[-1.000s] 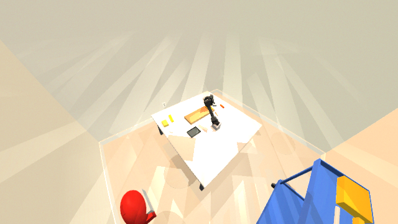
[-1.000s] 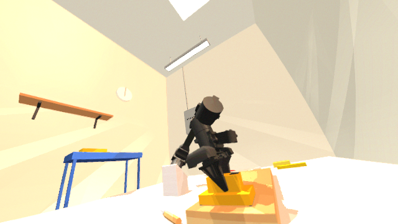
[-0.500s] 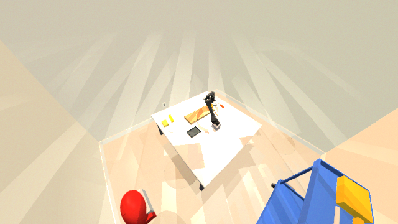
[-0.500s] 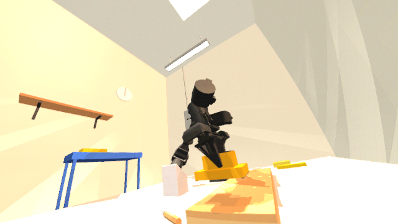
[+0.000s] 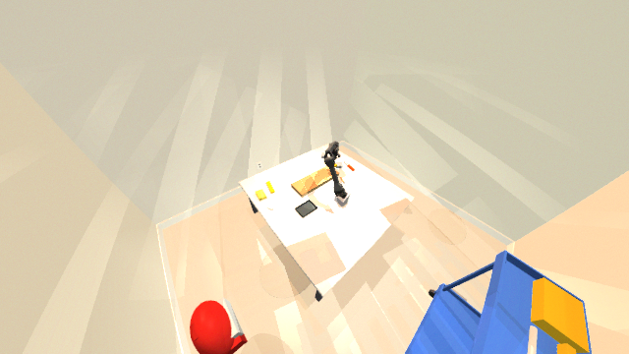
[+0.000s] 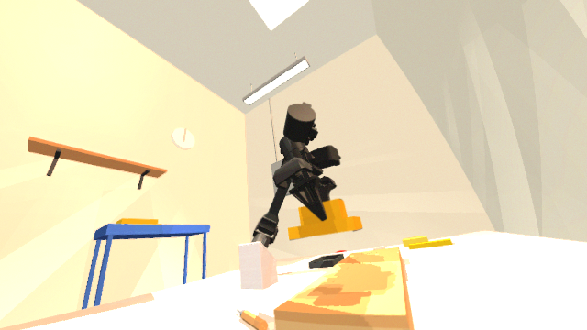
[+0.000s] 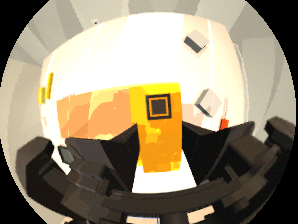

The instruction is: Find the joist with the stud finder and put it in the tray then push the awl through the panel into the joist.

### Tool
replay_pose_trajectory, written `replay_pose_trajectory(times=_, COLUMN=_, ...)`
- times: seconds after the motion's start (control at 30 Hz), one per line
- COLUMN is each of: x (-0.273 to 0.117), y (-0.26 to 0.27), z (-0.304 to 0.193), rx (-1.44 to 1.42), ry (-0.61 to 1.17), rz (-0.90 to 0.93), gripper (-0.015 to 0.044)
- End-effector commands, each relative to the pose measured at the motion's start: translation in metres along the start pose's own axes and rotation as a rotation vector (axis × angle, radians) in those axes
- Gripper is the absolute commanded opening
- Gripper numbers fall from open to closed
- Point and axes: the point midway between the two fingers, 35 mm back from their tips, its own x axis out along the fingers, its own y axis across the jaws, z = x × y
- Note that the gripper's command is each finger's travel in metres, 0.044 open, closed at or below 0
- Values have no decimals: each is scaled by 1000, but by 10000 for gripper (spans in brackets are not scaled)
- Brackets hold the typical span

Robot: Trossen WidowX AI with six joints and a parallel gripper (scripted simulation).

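With its jaws clamped on the yellow stepped-block stud finder, the black parallel-jaw gripper holds it clear above the flat wooden floor panel, probably for carrying to the shallow black rectangular tray, at seven o'clock from the panel in the top view. The dark square display faces the wrist camera, presumably so it can be read.

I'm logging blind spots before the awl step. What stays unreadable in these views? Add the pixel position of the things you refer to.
- Joist: under the floor panel (image 5: 306, 185) (image 6: 362, 280) (image 7: 92, 112), covered by it, exterior view.
- Stud finder's (image 6: 323, 225) (image 7: 160, 140) underside: faces away, wrist view.
- Awl (image 6: 255, 320) handle's end: exterior view, too near the panel's corner to tell.
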Motion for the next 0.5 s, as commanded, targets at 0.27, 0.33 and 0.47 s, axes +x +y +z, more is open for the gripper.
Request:
replay_pose_trajectory(times=0.27, x=-1, y=83, z=34, rx=-199, ry=13, rz=-9, gripper=0)
replay_pose_trajectory(times=0.33, x=0, y=97, z=37, rx=-231, ry=16, rz=-8, gripper=0)
replay_pose_trajectory(times=0.47, x=2, y=127, z=42, rx=-297, ry=22, rz=-5, gripper=0)
